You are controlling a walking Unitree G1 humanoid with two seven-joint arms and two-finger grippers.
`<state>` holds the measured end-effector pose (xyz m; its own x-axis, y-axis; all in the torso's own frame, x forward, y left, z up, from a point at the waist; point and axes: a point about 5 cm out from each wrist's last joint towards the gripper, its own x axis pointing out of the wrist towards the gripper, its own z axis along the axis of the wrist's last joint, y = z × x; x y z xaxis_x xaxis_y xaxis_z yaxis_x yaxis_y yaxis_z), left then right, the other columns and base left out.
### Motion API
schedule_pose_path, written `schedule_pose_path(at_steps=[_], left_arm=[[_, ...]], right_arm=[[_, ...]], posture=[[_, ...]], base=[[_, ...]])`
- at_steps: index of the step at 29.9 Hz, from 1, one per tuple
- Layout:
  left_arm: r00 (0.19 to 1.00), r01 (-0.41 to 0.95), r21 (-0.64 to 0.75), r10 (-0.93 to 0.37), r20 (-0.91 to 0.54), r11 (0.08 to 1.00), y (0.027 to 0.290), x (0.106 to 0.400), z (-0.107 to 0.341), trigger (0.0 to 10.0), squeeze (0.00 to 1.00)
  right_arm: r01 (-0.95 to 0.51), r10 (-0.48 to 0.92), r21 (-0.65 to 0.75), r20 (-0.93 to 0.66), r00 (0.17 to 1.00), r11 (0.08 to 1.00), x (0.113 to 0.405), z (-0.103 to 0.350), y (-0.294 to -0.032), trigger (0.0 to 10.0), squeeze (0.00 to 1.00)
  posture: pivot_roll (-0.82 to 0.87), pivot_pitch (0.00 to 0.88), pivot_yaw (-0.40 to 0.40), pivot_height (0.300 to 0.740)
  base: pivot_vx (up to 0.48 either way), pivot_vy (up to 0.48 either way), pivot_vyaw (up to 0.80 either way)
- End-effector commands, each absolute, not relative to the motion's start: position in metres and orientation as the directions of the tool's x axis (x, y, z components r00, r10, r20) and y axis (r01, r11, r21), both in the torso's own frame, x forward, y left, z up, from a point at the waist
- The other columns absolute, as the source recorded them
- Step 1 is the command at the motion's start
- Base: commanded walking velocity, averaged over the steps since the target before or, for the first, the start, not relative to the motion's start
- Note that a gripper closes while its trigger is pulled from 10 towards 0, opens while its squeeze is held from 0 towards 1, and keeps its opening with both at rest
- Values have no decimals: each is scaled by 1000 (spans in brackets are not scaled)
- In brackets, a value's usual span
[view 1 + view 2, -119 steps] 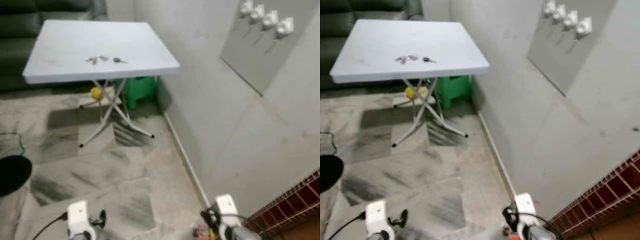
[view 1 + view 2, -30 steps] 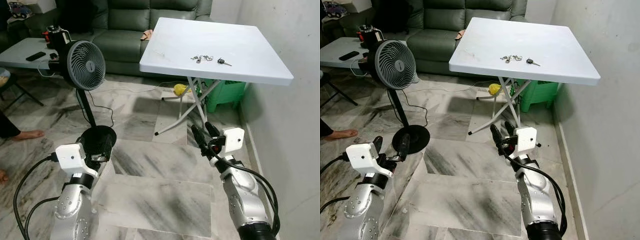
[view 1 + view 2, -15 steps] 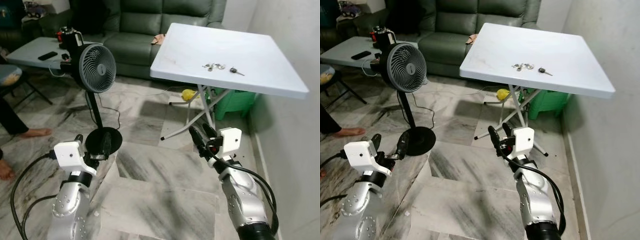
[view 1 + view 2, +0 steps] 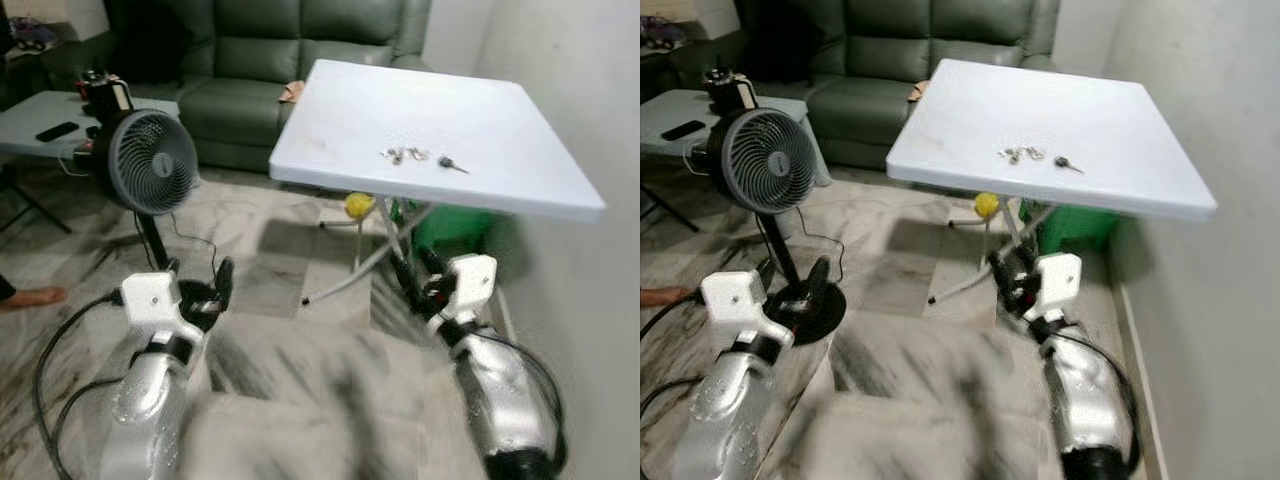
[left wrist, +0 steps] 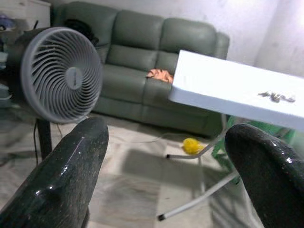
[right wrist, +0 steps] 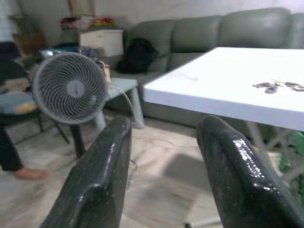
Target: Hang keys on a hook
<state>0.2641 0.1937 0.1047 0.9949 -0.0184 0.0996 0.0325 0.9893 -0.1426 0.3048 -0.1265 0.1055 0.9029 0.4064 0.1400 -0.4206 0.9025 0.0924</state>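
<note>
The right gripper (image 4: 1011, 274) is held in front of the white folding table (image 4: 970, 110), its two black fingers (image 6: 102, 175) parted with nothing between them. The left gripper (image 4: 196, 287) is raised over the marble floor (image 4: 290, 350) — its fingers (image 5: 71, 166) likewise spread wide and empty — just in front of the base of a grey standing fan (image 4: 147, 163).

The keys (image 4: 403, 154) lie on the table top, a small bunch near the middle of the front edge, with a single key (image 4: 449, 163) just beside it, nearer the right edge. Under the table sit a yellow ball (image 4: 357, 205) and a green stool (image 4: 447, 228). Behind the table stands a green sofa (image 4: 260, 45); a low table (image 4: 45, 120) stands behind the fan. The wall (image 4: 570, 110) rises close along the table's right edge. A bare foot (image 4: 30, 297) of a person rests on the floor at the far left.
</note>
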Motion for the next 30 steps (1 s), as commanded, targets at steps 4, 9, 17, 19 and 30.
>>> schedule_pose_path(at_steps=[4, 9, 17, 19, 30], left_arm=[[993, 71, -145, -56, 105, 987, 183, 267, 106, 10000, 0], [993, 69, -145, -54, 104, 987, 184, 267, 105, 10000, 0], [993, 63, -146, -48, 104, 987, 183, 267, 104, 10000, 0], [993, 62, -146, -47, 104, 987, 182, 267, 104, 10000, 0], [994, 60, -153, -44, 103, 986, 181, 267, 103, 10000, 0]], right_arm=[[-390, 378, 81, 133, 916, 917, 304, 105, -141, 10000, 0], [-394, 382, 79, 133, 915, 916, 305, 105, -140, 10000, 0], [-409, 398, 71, 131, 908, 910, 306, 106, -139, 10000, 0], [-411, 400, 70, 130, 907, 909, 306, 106, -139, 10000, 0], [-414, 404, 60, 127, 906, 908, 307, 107, -141, 10000, 0]], posture=[[-35, 0, -24, 740], [-28, 0, -30, 740], [-23, 0, -39, 740], [-23, 0, -39, 740], [-25, 0, -45, 740]], base=[[424, 0, 0], [424, 0, 0], [427, 0, 0], [424, 0, 0], [430, 0, 0]])
